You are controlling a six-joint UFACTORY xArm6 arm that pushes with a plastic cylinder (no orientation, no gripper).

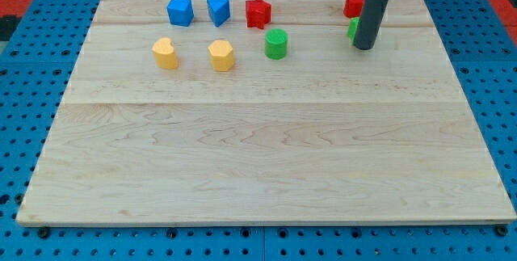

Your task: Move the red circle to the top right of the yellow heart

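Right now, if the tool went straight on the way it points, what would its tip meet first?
It points down, so my tip would meet the wooden board, probably touching already. The green block at the rod's view-left edge looks beside it, not under it, though depth is unclear.

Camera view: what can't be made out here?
- Red block, view's top right: the rod covers its right part, so its shape is unclear.
- Green block below it: only a sliver shows left of the rod; shape unknown.
- My tip: whether it touches that green block cannot be told.
- Rod's upper end: cut off by the view's top edge.
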